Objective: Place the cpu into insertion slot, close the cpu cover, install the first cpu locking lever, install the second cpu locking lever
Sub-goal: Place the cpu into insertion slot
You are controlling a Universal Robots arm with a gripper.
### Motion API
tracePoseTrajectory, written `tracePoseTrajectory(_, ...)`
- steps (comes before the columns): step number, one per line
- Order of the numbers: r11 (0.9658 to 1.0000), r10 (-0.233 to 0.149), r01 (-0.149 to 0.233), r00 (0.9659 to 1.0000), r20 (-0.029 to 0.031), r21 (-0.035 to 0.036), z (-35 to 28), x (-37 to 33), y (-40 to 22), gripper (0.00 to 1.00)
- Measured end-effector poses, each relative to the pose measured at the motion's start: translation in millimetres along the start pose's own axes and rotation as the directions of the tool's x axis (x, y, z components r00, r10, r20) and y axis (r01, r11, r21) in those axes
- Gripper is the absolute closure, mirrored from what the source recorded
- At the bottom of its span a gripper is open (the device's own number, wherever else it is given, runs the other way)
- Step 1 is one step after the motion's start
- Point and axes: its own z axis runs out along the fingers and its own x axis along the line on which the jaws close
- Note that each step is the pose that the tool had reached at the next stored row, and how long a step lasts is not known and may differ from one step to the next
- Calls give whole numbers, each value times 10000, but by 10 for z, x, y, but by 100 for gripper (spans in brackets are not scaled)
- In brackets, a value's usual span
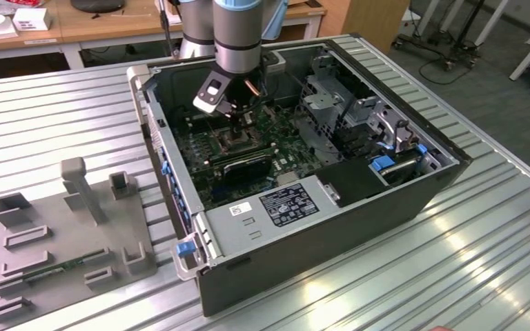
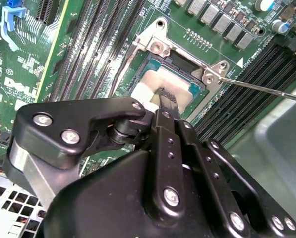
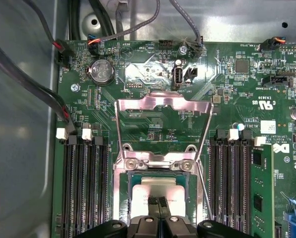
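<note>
In the exterior view, the arm reaches down into an open computer case [image 1: 413,200] lying on a ribbed metal table [image 1: 468,276]. The gripper [image 1: 237,134] is low over the green board, between the case's near wall and a silvery drive cage [image 1: 325,103]. A labelled power supply [image 1: 283,207] sits just beside that spot, and a grey fixture tray [image 1: 63,241] lies well apart on the exterior view's left. In the second wrist view, the black linkage of the gripper [image 2: 166,96] covers much of the socket. Its fingertips are drawn together over the cpu [image 2: 175,82], which lies flat inside the insertion slot [image 2: 196,89]; whether they touch its face I cannot tell. A thin lever rod [image 2: 262,88] sticks out sideways from the socket's corner, and long memory slots [image 2: 98,44] flank it. In the first wrist view, the closed gripper [image 3: 157,202] is at the cpu [image 3: 157,186] in the insertion slot [image 3: 130,183]. The cpu cover [image 3: 162,101] stands swung open beyond the hinge, with the lever [image 3: 203,186] raised alongside it and cables [image 3: 38,89] crossing nearby.
</note>
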Motion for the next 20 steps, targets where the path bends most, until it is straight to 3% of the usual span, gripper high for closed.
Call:
tracePoseTrajectory(14,10000,0,0,10000,-16,-11,7,2,1,90)
tracePoseTrajectory(20,10000,0,0,10000,-7,-4,-88,2,5,90)
